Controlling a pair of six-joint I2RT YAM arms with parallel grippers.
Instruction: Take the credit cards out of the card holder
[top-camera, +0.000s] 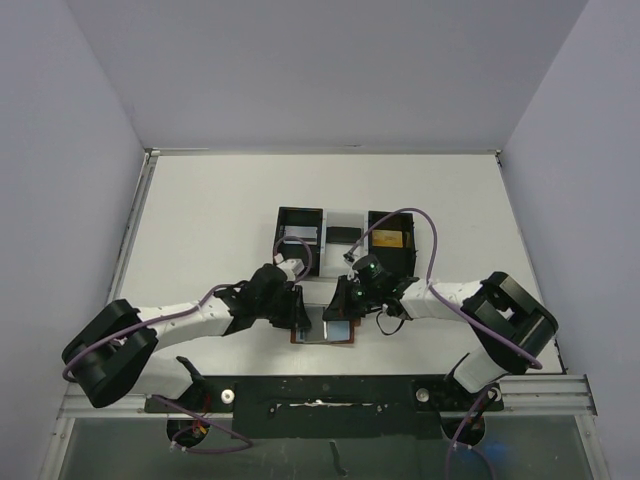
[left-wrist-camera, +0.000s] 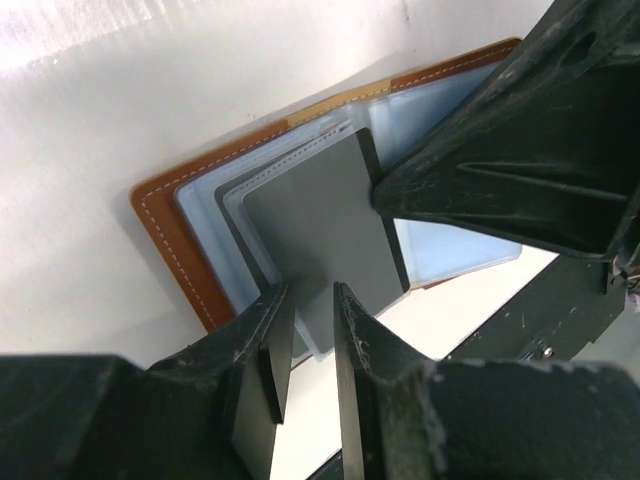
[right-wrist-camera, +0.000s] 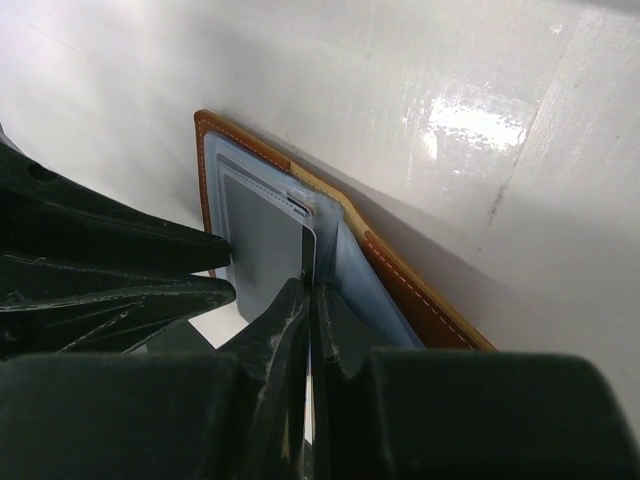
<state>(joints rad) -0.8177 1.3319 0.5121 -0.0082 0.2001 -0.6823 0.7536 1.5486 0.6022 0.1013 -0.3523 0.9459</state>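
1. The left pincer (left-wrist-camera: 310, 296) has its jaws parted a little, astride the near end of a grey card (left-wrist-camera: 320, 210). No firm clamp is evident.
2. The right pincer (right-wrist-camera: 308, 288) has its jaws pressed together at the card's side edge, against a pocket (left-wrist-camera: 205, 215) leaf. Whether it nips that leaf cannot be told.
3. The holder (left-wrist-camera: 165, 225) lies open on the worktop (top-camera: 200, 220), directly beneath both pincers. The card appears partly out of its pocket.

Assessment: the step in hand is drawing out this card. To do it well, the left jaws should close squarely on the card alone, clear of the leaf. They should then draw along the pocket's line while the right keeps the holder pinned.

The tray (top-camera: 279, 232) sits beyond the pincers. Its left compartment holds something white and its right a yellowish flat piece. The middle contents are unclear.
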